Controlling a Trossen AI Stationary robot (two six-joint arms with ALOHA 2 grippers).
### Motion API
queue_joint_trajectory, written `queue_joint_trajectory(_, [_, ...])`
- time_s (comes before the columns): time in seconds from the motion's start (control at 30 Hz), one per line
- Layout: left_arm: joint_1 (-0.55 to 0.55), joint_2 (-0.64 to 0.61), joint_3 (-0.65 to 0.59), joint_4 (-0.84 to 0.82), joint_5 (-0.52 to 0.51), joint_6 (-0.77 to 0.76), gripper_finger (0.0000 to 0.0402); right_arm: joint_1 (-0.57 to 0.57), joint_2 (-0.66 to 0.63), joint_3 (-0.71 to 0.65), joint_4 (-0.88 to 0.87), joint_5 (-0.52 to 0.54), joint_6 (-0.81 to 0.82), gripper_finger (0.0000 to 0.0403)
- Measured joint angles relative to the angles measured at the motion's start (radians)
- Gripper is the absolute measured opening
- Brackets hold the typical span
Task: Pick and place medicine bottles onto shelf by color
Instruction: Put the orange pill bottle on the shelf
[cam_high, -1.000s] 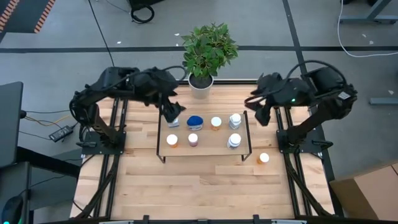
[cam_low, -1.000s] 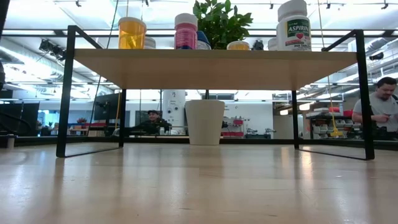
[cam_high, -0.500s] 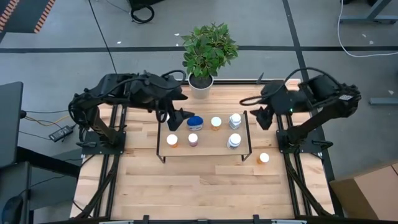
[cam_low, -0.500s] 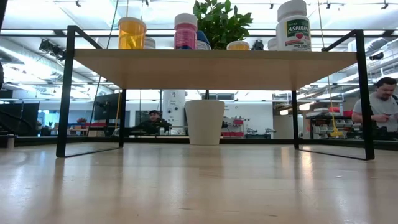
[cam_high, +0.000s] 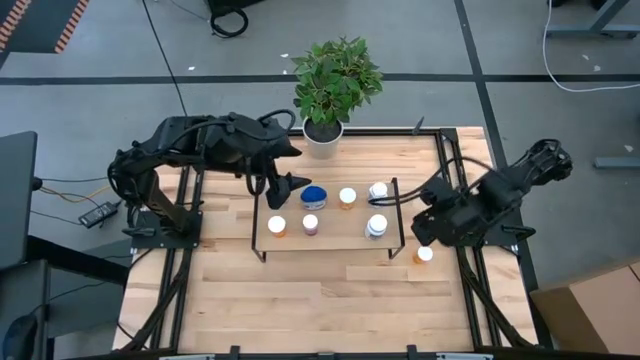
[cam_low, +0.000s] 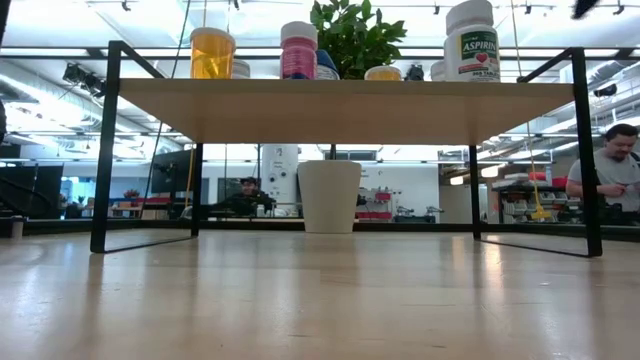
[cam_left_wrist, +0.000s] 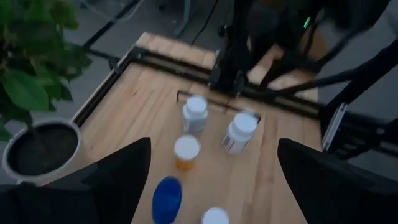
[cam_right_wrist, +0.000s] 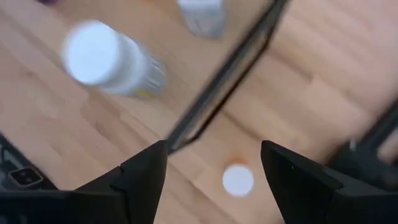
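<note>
Right gripper (cam_high: 428, 232), fingers spread and empty, is hovering above a white-capped orange bottle (cam_high: 425, 254) standing on the table at four o'clock of the light-wood, black-railed shelf (cam_high: 335, 238). Left gripper (cam_high: 283, 188), fingers spread, is hanging over the shelf's ten-o'clock corner.

- Your left gripper (cam_high: 285, 185) hangs over the shelf (cam_high: 335, 238) at its plant-side left corner, jaws apart; the oval bottle (cam_high: 314, 194) sits just beside its fingertips.
- Ahead of that gripper, along the shelf, stand a capped bottle (cam_left_wrist: 186, 151) and then two more bottles (cam_left_wrist: 195, 112) side by side.
- The plant pot (cam_high: 322, 140) stands behind that gripper, off the shelf.
- Your right gripper (cam_high: 425, 228) hovers just outside the shelf's right rail, jaws apart.
- One lone bottle (cam_high: 424, 254) stands on the table (cam_high: 330, 300) right below that gripper, apart from the shelf.
</note>
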Motion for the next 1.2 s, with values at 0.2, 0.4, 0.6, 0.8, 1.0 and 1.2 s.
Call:
queue_joint_trajectory(0.2, [-0.001,-0.030,0.000,0.032,0.030,0.023,0.0355,0.054,-0.001,-0.126,0.000,-0.121,0.269,0.0266])
queue_joint_trajectory(0.4, [-0.002,-0.095,0.000,-0.012,0.031,0.045,0.0355,0.137,-0.001,-0.201,0.086,-0.188,0.295,0.0266])
queue_joint_trajectory(0.6, [-0.009,-0.130,0.000,-0.038,0.033,0.052,0.0355,0.194,0.003,-0.255,0.096,-0.201,0.384,0.0266])
queue_joint_trajectory(0.8, [-0.009,-0.141,0.000,-0.040,0.031,0.042,0.0355,0.270,0.003,-0.297,0.138,-0.116,0.475,0.0266])
queue_joint_trajectory(1.0, [-0.009,-0.141,0.000,-0.041,0.031,0.047,0.0355,0.370,0.003,-0.300,0.135,-0.076,0.369,0.0266])
queue_joint_trajectory(1.2, [-0.009,-0.141,0.000,-0.015,0.022,0.060,0.0355,0.423,0.003,-0.386,0.144,-0.075,0.458,0.0266])
